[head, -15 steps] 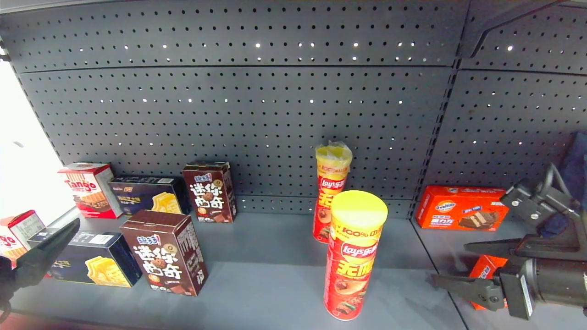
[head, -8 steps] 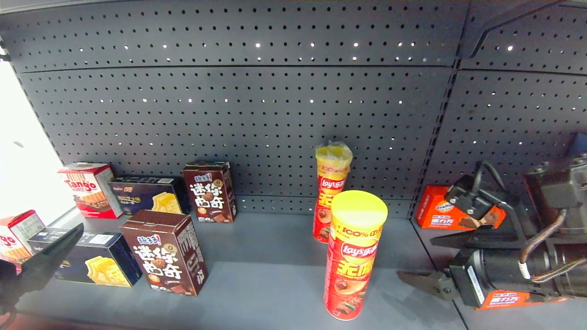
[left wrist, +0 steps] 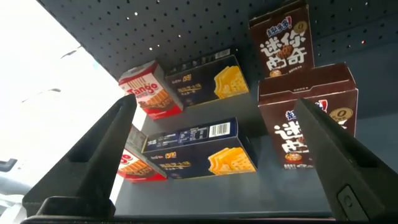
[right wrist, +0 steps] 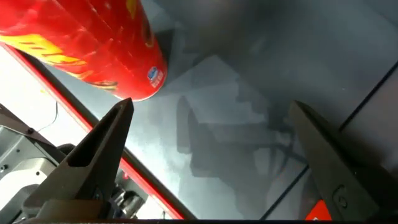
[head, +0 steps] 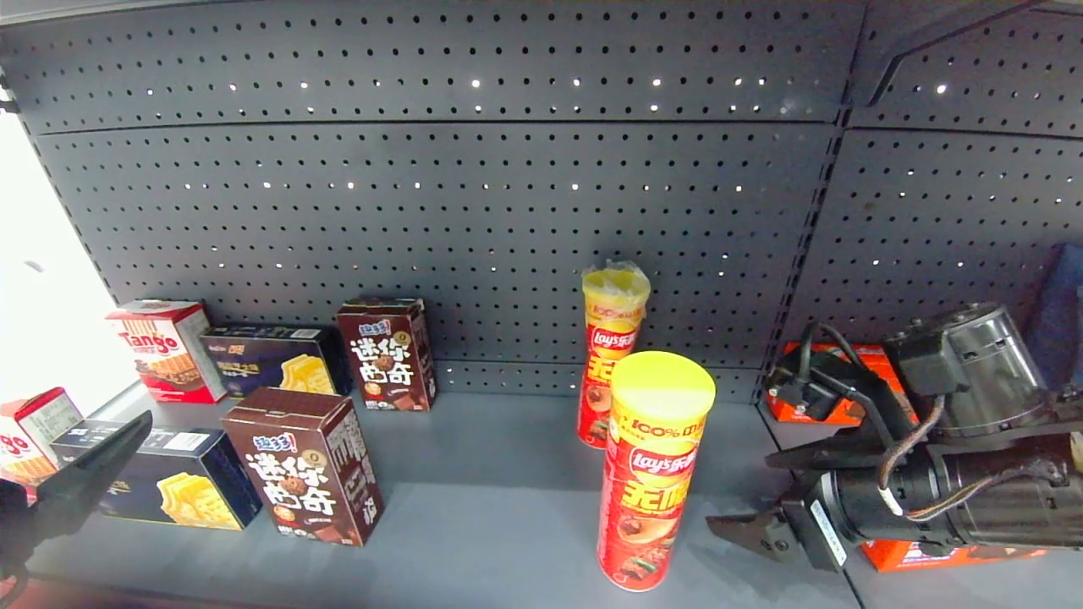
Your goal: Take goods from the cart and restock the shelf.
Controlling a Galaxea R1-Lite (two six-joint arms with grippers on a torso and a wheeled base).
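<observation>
Two red chips cans with yellow lids stand on the grey shelf [head: 499, 516], one at the front [head: 651, 474] and one behind it [head: 611, 364]. My right gripper [head: 743, 493] hangs open and empty just right of the front can, fingers pointing at it. In the right wrist view the gripper [right wrist: 211, 106] frames bare shelf, with the can's base [right wrist: 93, 43] beside one finger. An orange box [head: 922, 554] lies under the right arm. My left gripper [left wrist: 214, 106] is open and empty at the shelf's left front, facing a navy box [left wrist: 199, 155] and a brown box [left wrist: 311, 118].
Brown boxes [head: 309, 465] [head: 387, 351], navy boxes [head: 182, 486] [head: 271, 359] and red-and-white boxes [head: 165, 347] [head: 34, 427] fill the shelf's left. Another orange box [head: 850, 412] stands behind the right gripper. A perforated back panel [head: 474, 211] closes the rear. Bare shelf lies between the brown boxes and the cans.
My right arm has swung left along the shelf, bringing its open gripper close to the front can. The left gripper has barely shifted.
</observation>
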